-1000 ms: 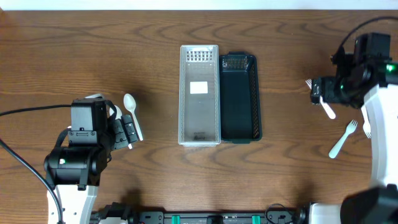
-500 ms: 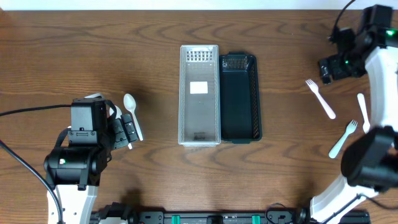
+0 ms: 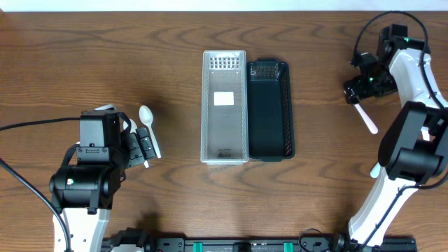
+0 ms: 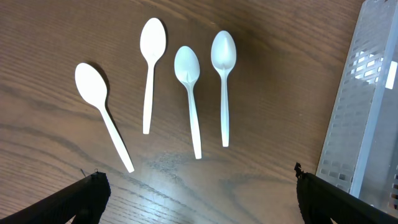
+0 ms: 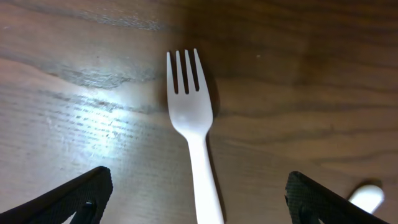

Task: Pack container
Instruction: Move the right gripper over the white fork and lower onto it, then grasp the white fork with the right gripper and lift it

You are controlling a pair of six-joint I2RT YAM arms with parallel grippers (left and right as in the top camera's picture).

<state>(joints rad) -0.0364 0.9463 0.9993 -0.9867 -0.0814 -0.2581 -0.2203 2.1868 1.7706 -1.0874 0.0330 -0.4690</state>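
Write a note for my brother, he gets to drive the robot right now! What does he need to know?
Left gripper: open and empty, over four white spoons lying on the table beside the clear tray.
Right gripper: open and empty, over a white fork, not gripping it.
Trays: the clear tray and the black tray sit side by side mid-table. No cutlery shows in either.
Done: nothing is packed yet.
Left to do: pick up the spoons and the fork and put them in the trays.
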